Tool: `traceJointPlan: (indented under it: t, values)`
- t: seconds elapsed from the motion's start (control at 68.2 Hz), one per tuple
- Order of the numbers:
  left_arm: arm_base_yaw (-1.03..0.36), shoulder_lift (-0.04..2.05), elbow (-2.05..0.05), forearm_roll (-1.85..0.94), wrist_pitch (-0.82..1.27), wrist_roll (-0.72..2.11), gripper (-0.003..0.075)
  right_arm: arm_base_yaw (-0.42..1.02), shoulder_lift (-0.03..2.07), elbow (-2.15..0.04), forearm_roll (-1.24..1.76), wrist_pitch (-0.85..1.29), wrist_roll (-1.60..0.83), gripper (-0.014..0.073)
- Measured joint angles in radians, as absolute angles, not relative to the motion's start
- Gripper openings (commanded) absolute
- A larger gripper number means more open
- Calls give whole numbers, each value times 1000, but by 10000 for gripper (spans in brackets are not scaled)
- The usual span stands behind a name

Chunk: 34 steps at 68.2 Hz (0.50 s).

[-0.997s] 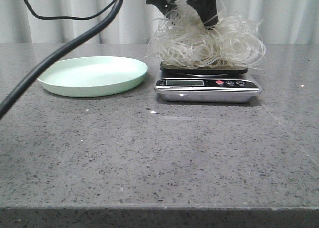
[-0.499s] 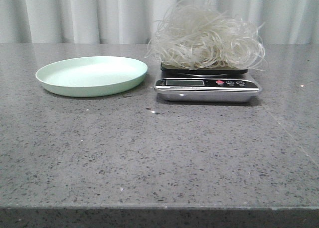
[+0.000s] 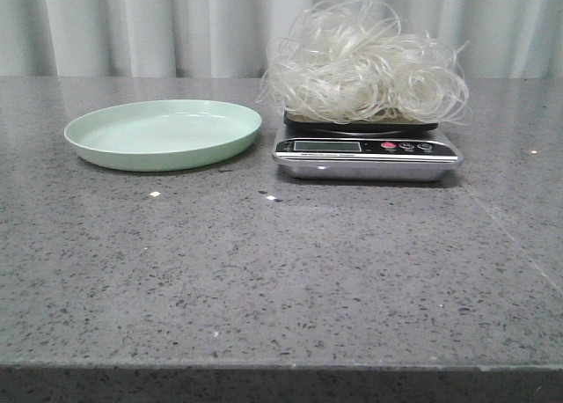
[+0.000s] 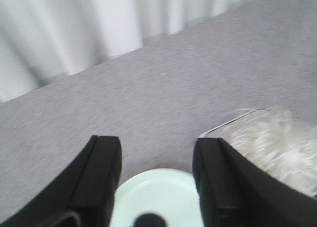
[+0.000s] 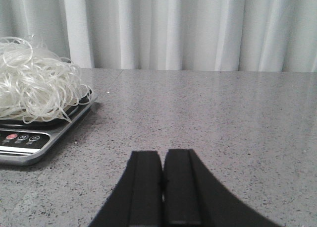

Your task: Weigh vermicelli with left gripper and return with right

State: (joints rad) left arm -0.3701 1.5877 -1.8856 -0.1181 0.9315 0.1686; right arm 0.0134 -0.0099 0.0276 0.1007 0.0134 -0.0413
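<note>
From the front, the vermicelli [image 3: 365,64] is seen heaped on the platform of the scale [image 3: 367,152], free of any gripper, so its weight can be read undisturbed. The pale green plate [image 3: 164,134] is set just beside the scale, bare, judged to be where the bundle is to be returned. No arm is caught in this view.

Over to the left wrist: the left gripper [image 4: 157,180] is held with its jaws spread wide and nothing between them, above the plate [image 4: 158,197], with the vermicelli [image 4: 275,147] off to one side on the scale. The weighing drop looks finished.

Now the right wrist: the right gripper [image 5: 163,182] is kept low over the table [image 5: 237,118], jaws pressed together and empty, well apart from the scale [image 5: 34,142]. The vermicelli [image 5: 37,88] is untouched; an opening and a reach toward the scale are judged to be needed next.
</note>
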Motion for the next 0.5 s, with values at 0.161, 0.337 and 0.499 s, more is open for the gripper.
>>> traceJointPlan:
  t: [0.161,0.337,0.499]
  values:
    - [-280,1448,-1709,-89,858,169,283,13,-10,28,101,13,-41,151]
    - [-199,1261,-1454,-74,716,167,196,13,-10,28,101,13,-41,151]
    - [-173,1050,-1152,-72,518,167,139,13,-10,28,102,13,-41,151]
